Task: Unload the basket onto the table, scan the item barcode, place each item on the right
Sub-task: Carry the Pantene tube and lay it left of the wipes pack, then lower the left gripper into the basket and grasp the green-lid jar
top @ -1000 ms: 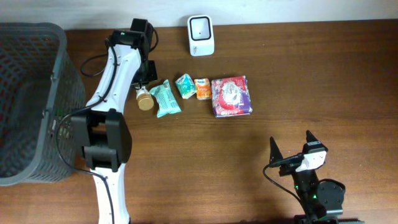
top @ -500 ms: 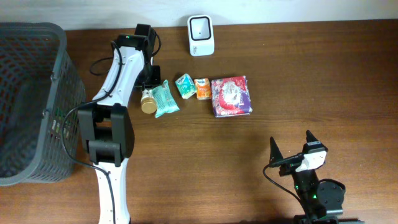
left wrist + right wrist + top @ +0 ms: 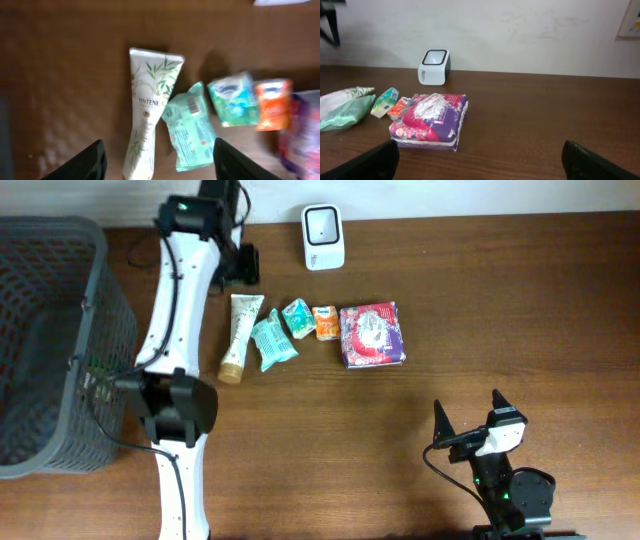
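Observation:
The scanner (image 3: 323, 237) is a small white box at the table's back edge, also in the right wrist view (image 3: 434, 66). A cream Pantene tube (image 3: 238, 335) lies flat on the table, cap toward the front. In the left wrist view the tube (image 3: 150, 115) lies below my left gripper (image 3: 160, 162), which is open and holds nothing. From overhead the left gripper (image 3: 240, 265) hovers just behind the tube. Beside the tube lie a green wipes pack (image 3: 272, 343), a teal packet (image 3: 297, 317), an orange packet (image 3: 325, 321) and a purple pack (image 3: 372, 334). My right gripper (image 3: 468, 405) stands open near the front edge.
A tall grey mesh basket (image 3: 110, 290) fills the table's left end, next to the left arm's base. The purple pack (image 3: 431, 121) lies well ahead of the right gripper (image 3: 480, 160), with bare brown table between them. A white wall stands behind the table.
The left gripper opened and let go of the tube, which now lies flat on the table. The left arm drew back toward the far edge. The right arm stayed still.

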